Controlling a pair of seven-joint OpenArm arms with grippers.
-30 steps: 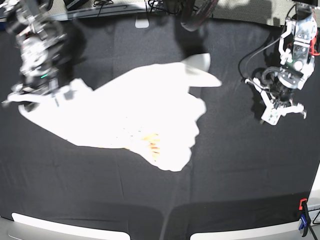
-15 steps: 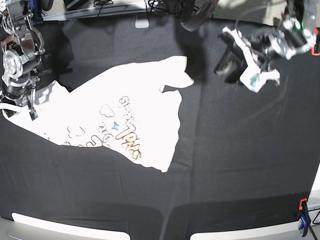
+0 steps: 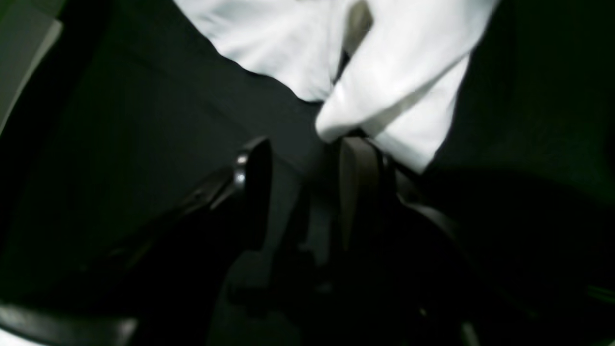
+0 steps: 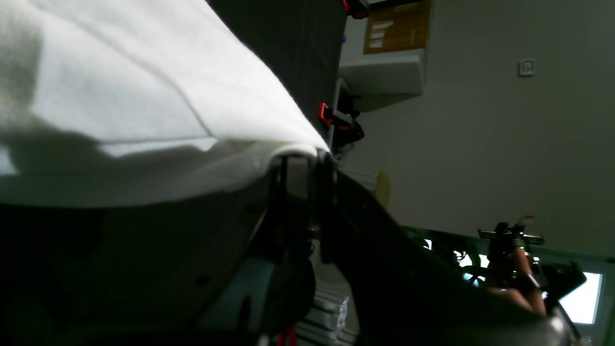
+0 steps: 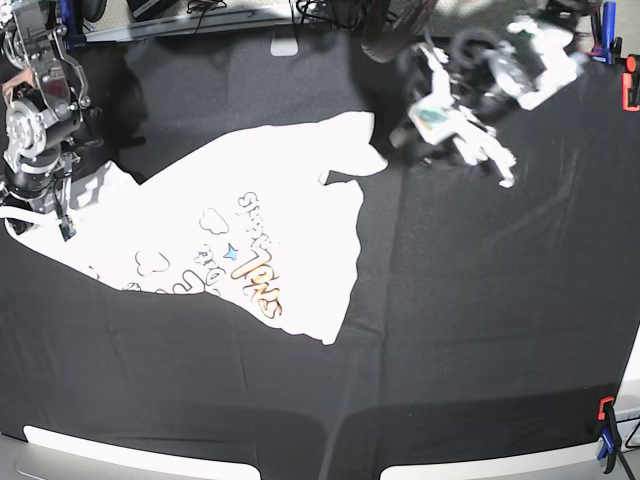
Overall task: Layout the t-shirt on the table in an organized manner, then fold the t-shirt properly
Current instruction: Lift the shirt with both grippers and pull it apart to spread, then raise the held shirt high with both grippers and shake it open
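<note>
The white t-shirt lies spread on the black table, print side up with orange and blue lettering showing. My right gripper is at the far left, shut on the shirt's left edge. In the right wrist view, its jaws pinch the white hem. My left gripper hovers at the back, just right of the sleeve. In the left wrist view, it stands open. The sleeve tip lies just ahead of its right finger, and nothing is between the jaws.
A red clamp sits on the right edge and a blue and red one at the front right corner. Cables and a small white object line the back edge. Black cloth stretches right of and in front of the shirt.
My left arm has swung from the right side up and leftward to the sleeve. The shirt has settled flatter with its print showing. The right gripper keeps its hold at the left.
</note>
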